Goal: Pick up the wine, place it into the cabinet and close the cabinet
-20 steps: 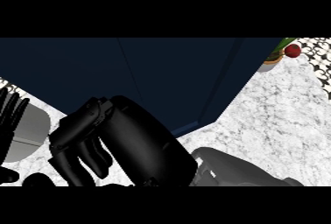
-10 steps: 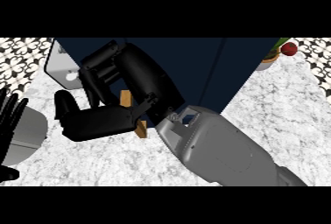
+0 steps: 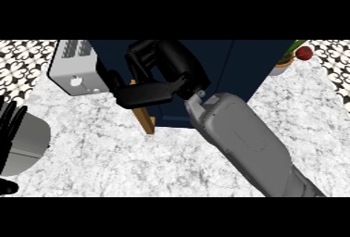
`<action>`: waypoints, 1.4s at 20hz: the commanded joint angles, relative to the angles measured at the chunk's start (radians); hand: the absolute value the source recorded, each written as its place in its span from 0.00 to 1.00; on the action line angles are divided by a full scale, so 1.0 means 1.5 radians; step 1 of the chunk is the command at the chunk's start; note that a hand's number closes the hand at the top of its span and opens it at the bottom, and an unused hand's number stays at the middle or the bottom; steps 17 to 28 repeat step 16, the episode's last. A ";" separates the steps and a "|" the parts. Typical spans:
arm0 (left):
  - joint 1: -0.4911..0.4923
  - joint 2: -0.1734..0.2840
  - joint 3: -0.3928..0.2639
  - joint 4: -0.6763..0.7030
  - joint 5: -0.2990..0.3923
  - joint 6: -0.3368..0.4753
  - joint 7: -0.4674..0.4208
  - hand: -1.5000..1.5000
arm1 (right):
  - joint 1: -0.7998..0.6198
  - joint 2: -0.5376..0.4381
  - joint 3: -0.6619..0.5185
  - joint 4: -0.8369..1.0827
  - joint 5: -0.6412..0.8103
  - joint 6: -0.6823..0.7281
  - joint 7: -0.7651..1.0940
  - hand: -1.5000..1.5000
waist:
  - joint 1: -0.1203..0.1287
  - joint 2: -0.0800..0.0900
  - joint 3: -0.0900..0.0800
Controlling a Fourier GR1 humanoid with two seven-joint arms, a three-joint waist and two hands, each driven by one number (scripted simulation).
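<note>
The wine shows nowhere; it may already be inside the dark blue cabinet (image 3: 205, 60). The right hand (image 3: 160, 76) reaches over the cabinet's front, just above the tan handle of its door (image 3: 145, 118), fingers bent, though whether they clasp anything I cannot tell. A glancing push could leave the door ajar. Left of the hand stands a grey toaster (image 3: 75, 67); the left hand (image 3: 10, 125) rests open at the far left edge; a potted plant (image 3: 295, 55) sits well to the right

marble counter (image 3: 137, 162) bearing toaster (image 3: 75, 69)
</note>
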State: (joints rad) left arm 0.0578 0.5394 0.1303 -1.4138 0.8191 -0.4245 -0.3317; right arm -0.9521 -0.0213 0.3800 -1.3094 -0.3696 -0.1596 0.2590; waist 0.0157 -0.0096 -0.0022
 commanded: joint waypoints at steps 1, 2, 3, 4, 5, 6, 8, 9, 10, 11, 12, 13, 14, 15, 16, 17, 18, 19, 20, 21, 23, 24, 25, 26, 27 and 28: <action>-0.013 0.006 0.014 0.030 0.003 -0.037 -0.001 0.00 | -0.031 -0.021 -0.063 0.133 0.004 0.061 -0.063 1.00 | 0.002 0.011 0.001; 0.008 0.022 0.035 0.010 0.024 -0.037 0.020 0.00 | 0.010 -0.022 -0.039 0.063 0.021 0.040 -0.033 1.00 | -0.003 0.007 0.001; -0.002 -0.004 0.017 0.032 -0.018 -0.033 -0.013 0.00 | -0.001 -0.030 -0.055 0.085 0.014 0.056 -0.044 1.00 | -0.004 0.008 0.001; -0.027 0.005 0.016 0.020 0.001 -0.020 0.018 0.00 | -0.032 -0.023 -0.069 0.117 0.012 0.055 -0.042 1.00 | -0.002 0.009 0.001; -0.007 0.001 0.011 0.008 0.003 -0.028 0.018 0.00 | -0.027 -0.022 -0.063 0.129 0.031 0.044 -0.062 1.00 | 0.001 0.009 0.001; -0.033 -0.012 0.017 0.024 -0.015 -0.003 -0.001 0.00 | 0.003 -0.029 -0.049 0.125 0.041 0.058 -0.089 1.00 | -0.004 0.010 0.001; -0.022 -0.013 0.004 0.023 -0.019 -0.023 0.003 0.00 | 0.003 -0.046 -0.059 0.151 0.036 0.086 -0.103 1.00 | -0.001 0.012 0.001; -0.021 0.010 0.018 0.000 0.009 -0.020 0.032 0.00 | -0.031 -0.045 -0.080 0.171 0.035 0.078 -0.104 1.00 | 0.007 0.012 0.001; -0.031 0.003 0.011 -0.003 0.007 -0.012 0.037 0.00 | 0.003 -0.037 -0.062 0.167 0.043 0.078 -0.121 1.00 | 0.002 0.011 0.002; -0.022 0.006 0.023 0.018 0.012 -0.039 0.020 0.00 | -0.042 -0.045 -0.087 0.175 0.033 0.073 -0.091 1.00 | 0.005 0.011 0.001; -0.033 -0.007 0.007 0.019 -0.007 -0.022 0.019 0.00 | -0.054 -0.054 -0.101 0.197 0.023 0.091 -0.100 1.00 | 0.007 0.015 0.001; -0.033 -0.010 0.008 0.028 -0.016 -0.026 0.011 0.00 | 0.011 -0.047 -0.067 0.175 0.039 0.102 -0.143 1.00 | -0.002 0.013 0.001; -0.030 -0.012 0.000 0.011 -0.010 -0.028 0.020 0.00 | -0.026 -0.044 -0.081 0.181 0.036 0.089 -0.115 1.00 | 0.001 0.011 0.001; -0.035 -0.003 0.013 0.013 0.009 -0.036 0.027 0.00 | -0.008 -0.030 -0.067 0.194 0.053 0.079 -0.144 1.00 | 0.004 0.012 0.001; -0.007 0.002 0.010 0.000 0.002 -0.048 0.024 0.00 | -0.005 -0.053 -0.078 0.186 0.044 0.091 -0.126 1.00 | 0.006 0.010 0.001; -0.007 0.002 0.010 0.000 0.002 -0.048 0.024 0.00 | -0.005 -0.053 -0.078 0.186 0.044 0.091 -0.126 1.00 | 0.006 0.010 0.001; -0.007 0.002 0.010 0.000 0.002 -0.048 0.024 0.00 | -0.005 -0.053 -0.078 0.186 0.044 0.091 -0.126 1.00 | 0.006 0.010 0.001; -0.007 0.002 0.010 0.000 0.002 -0.048 0.024 0.00 | -0.005 -0.053 -0.078 0.186 0.044 0.091 -0.126 1.00 | 0.006 0.010 0.001; -0.007 0.002 0.010 0.000 0.002 -0.048 0.024 0.00 | -0.005 -0.053 -0.078 0.186 0.044 0.091 -0.126 1.00 | 0.006 0.010 0.001; -0.007 0.002 0.010 0.000 0.002 -0.048 0.024 0.00 | -0.005 -0.053 -0.078 0.186 0.044 0.091 -0.126 1.00 | 0.006 0.010 0.001; -0.007 0.002 0.010 0.000 0.002 -0.048 0.024 0.00 | -0.005 -0.053 -0.078 0.186 0.044 0.091 -0.126 1.00 | 0.006 0.010 0.001; -0.007 0.002 0.010 0.000 0.002 -0.048 0.024 0.00 | -0.005 -0.053 -0.078 0.186 0.044 0.091 -0.126 1.00 | 0.006 0.010 0.001; -0.007 0.002 0.010 0.000 0.002 -0.048 0.024 0.00 | -0.005 -0.053 -0.078 0.186 0.044 0.091 -0.126 1.00 | 0.006 0.010 0.001; -0.007 0.002 0.010 0.000 0.002 -0.048 0.024 0.00 | -0.005 -0.053 -0.078 0.186 0.044 0.091 -0.126 1.00 | 0.006 0.010 0.001; -0.007 0.002 0.010 0.000 0.002 -0.048 0.024 0.00 | -0.005 -0.053 -0.078 0.186 0.044 0.091 -0.126 1.00 | 0.006 0.010 0.001; -0.007 0.002 0.010 0.000 0.002 -0.048 0.024 0.00 | -0.005 -0.053 -0.078 0.186 0.044 0.091 -0.126 1.00 | 0.006 0.010 0.001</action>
